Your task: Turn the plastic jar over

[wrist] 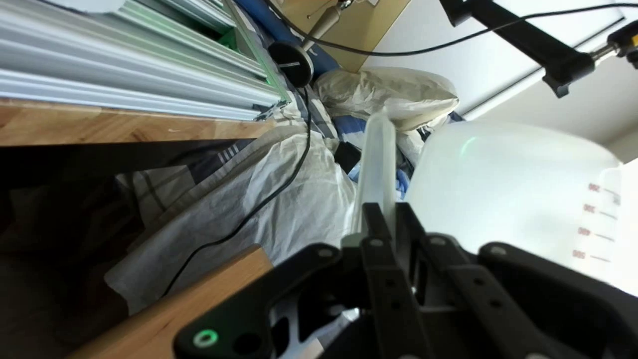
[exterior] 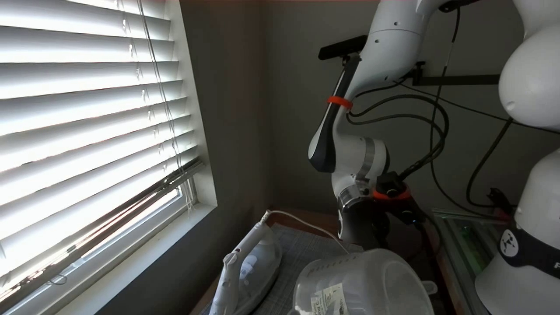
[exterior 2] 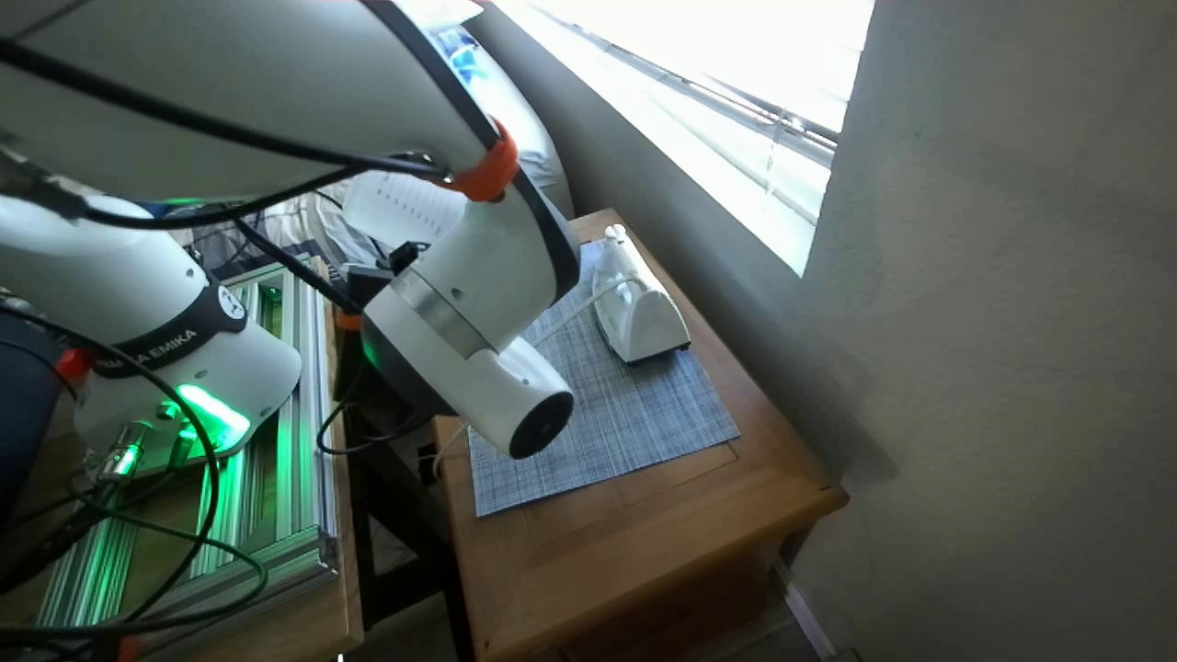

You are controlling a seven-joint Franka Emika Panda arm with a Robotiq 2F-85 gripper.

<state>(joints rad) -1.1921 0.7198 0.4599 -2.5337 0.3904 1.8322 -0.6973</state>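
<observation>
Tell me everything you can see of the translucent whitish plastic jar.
The translucent whitish plastic jar is wide and round, with red scale figures and short lines on its wall and a pale printed label whose text I cannot read. It is tipped on its side, in an exterior view right of the white clothes iron, one round end facing right. The black two-fingered gripper is closed on its slim translucent handle. Whether anything supports it from below is hidden.

An iron [exterior 2: 648, 317] rests on a mat [exterior 2: 625, 423] near the window-side edge of the tabletop [exterior 2: 588, 542]; holding the plastic jar [exterior: 367, 278] in the gripper [wrist: 388, 212], right of the iron in an exterior view.
</observation>
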